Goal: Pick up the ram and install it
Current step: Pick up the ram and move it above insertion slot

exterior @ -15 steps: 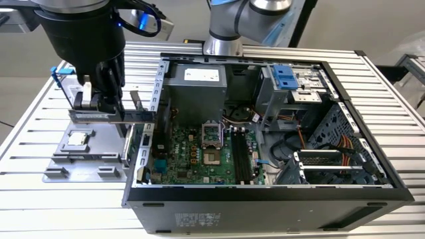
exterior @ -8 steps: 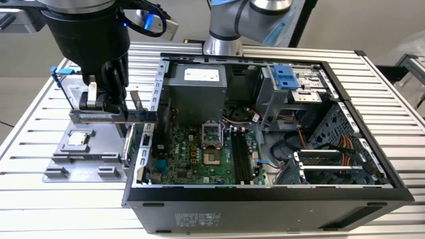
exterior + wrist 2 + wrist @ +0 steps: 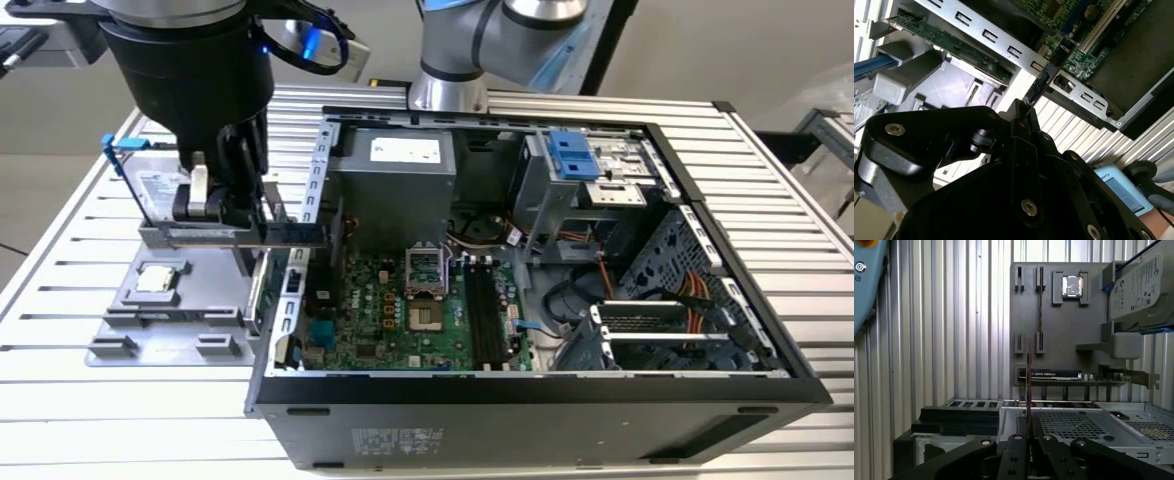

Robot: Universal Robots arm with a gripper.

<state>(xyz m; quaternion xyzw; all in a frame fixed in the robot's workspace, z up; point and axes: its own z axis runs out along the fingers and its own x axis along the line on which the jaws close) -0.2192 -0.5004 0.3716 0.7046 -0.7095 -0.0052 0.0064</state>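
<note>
Ram (image 3: 1029, 385) pinched in closed jaws of arm (image 3: 187, 70) pointing straight down over tray (image 3: 147, 325); thin, dark, level, edge-on.

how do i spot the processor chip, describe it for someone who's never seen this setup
At the exterior view's left of the open computer case lies a grey tray. The processor chip lies flat in a pocket there: small, square and silver, unlike the big hard drive propped up beside it in a blue-handled bracket.
</note>
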